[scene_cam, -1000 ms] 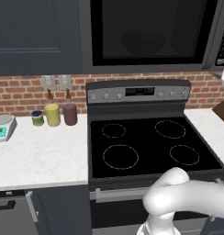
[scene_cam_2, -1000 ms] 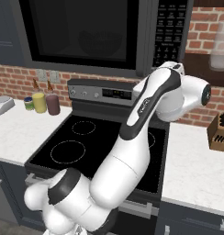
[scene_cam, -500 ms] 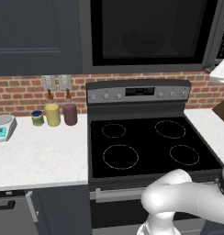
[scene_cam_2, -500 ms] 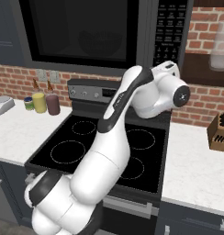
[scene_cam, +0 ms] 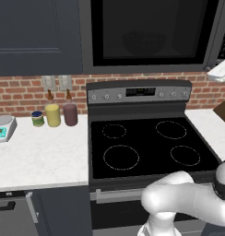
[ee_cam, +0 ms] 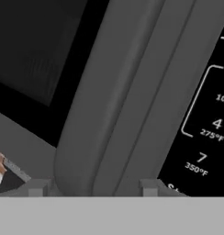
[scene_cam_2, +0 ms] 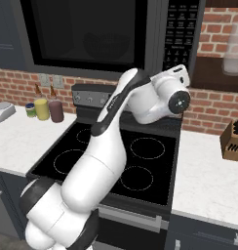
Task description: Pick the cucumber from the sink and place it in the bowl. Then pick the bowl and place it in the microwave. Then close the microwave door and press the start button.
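Note:
The microwave (scene_cam: 151,69) hangs above the stove with its door (scene_cam_2: 87,34) shut. Through the dark glass the bowl (scene_cam: 144,42) shows faintly inside, also faint as the bowl (scene_cam_2: 106,46) from the right. The cucumber is hidden and the sink is out of view. My gripper (ee_cam: 93,188) is raised at the microwave's right side, close to the door's curved bar handle (ee_cam: 114,101) and the keypad (ee_cam: 210,124). Its two tips stand apart, nothing clamped between them. The white hand (scene_cam_2: 177,80) sits just under the control panel (scene_cam_2: 182,29).
A black stove (scene_cam: 151,145) with four burners lies below. Jars and bottles (scene_cam: 54,114) and a small scale (scene_cam: 3,126) stand on the left counter. A knife block (scene_cam_2: 234,141) is on the right counter. My own arm (scene_cam_2: 111,127) rises over the stove.
The hand has swung left, closer to the microwave's right side. The fingers have drawn nearer together.

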